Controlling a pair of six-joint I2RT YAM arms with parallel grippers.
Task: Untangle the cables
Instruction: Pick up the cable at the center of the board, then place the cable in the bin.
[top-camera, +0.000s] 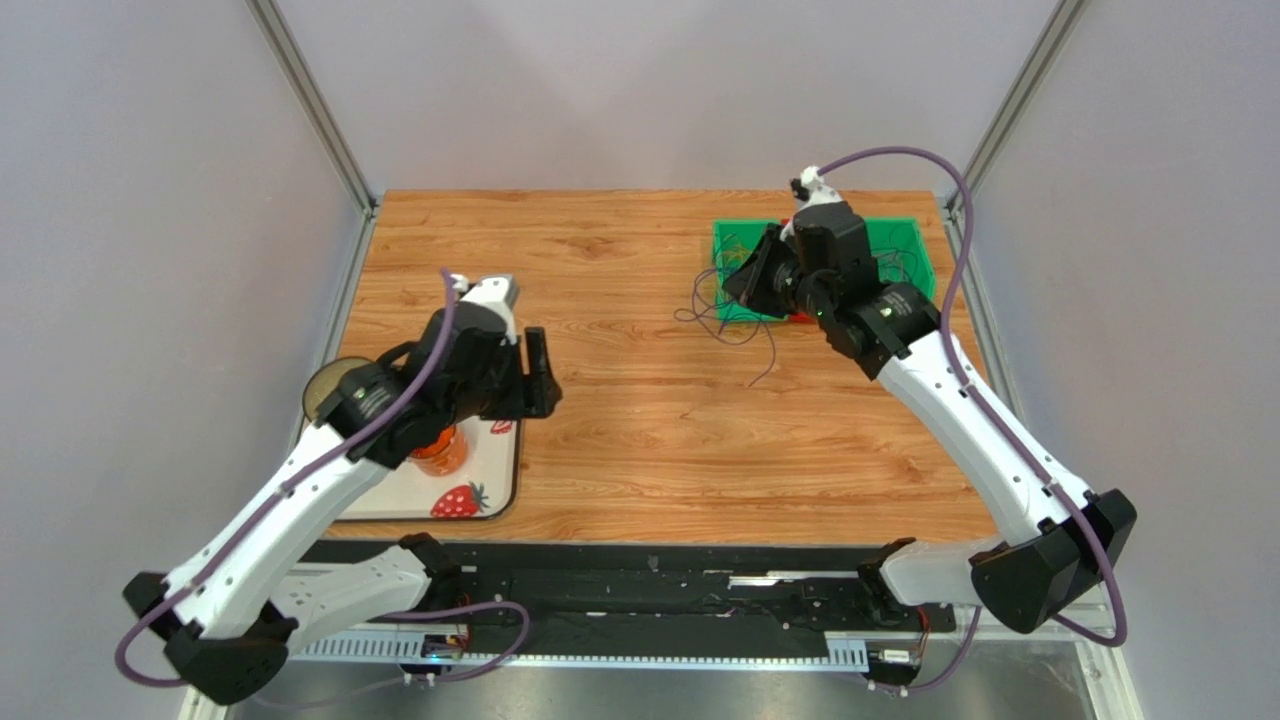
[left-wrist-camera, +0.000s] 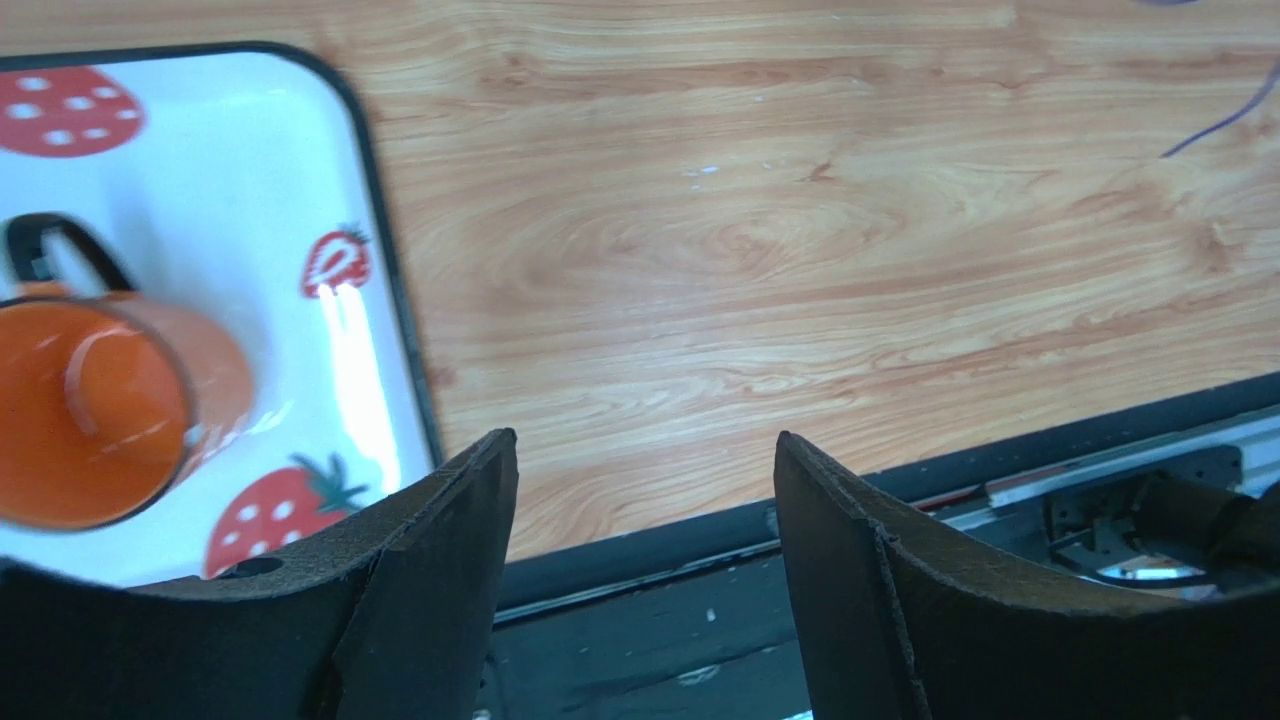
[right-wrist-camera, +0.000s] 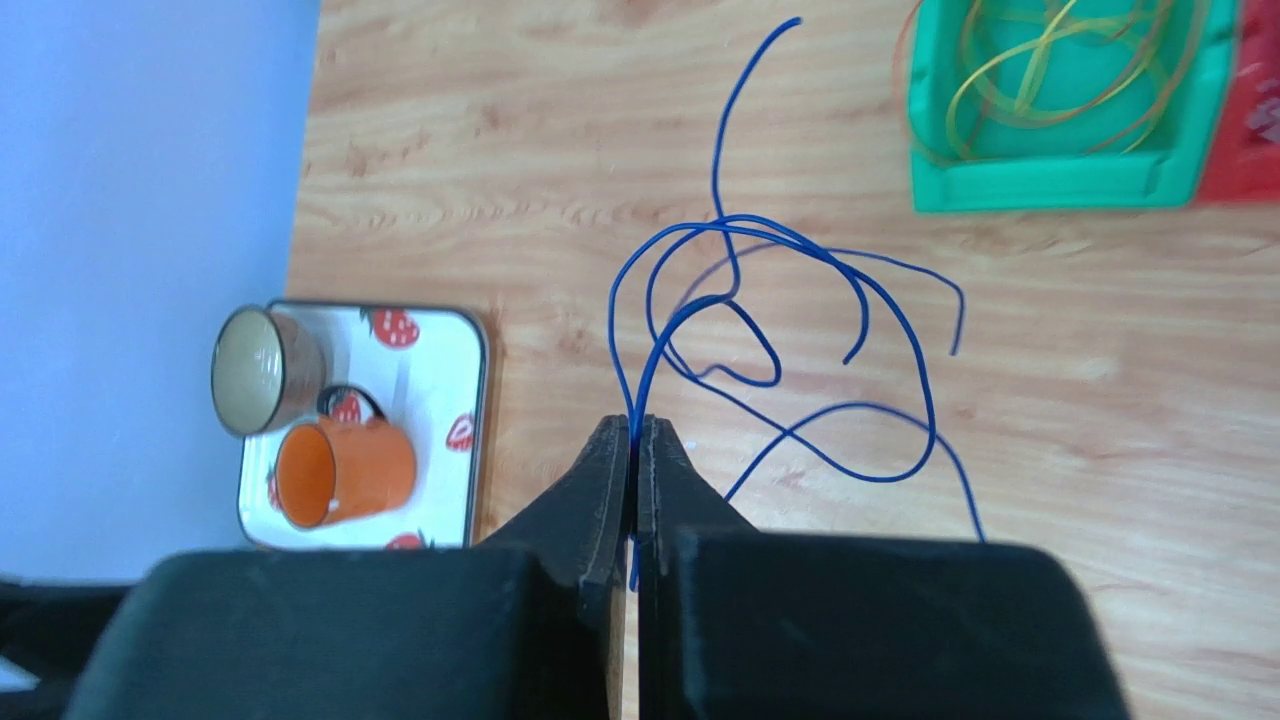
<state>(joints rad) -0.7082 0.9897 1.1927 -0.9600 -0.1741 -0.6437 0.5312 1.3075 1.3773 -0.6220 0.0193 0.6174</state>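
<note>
Top view: finds the cables (top-camera: 718, 318) as thin dark loops hanging from the right jaws, just beside the green bin (top-camera: 732, 240) on its side toward the left arm. Right jaws high over that same edge of the bin, their state not readable from here. Left jaws well apart from the bin, above a strawberry tray (top-camera: 398, 488)

Left wrist: left jaws spread wide, holding nothing. Bin out of view; only one thin strand end (left-wrist-camera: 1217, 128) over bare desk

Right wrist: right jaws pressed together, pinching a blue strand (right-wrist-camera: 613, 315) running into a loose knot outside the bin. Yellow loops (right-wrist-camera: 1052, 68) coiled inside the bin

Judged light, limp and slightly springy, smooth enough to slip from a weak pinch, hardly fragile. Best taken on a single strand near a free end, clear of crossings, then drawn slowly away from the bin to open loops, not cinch them
</note>
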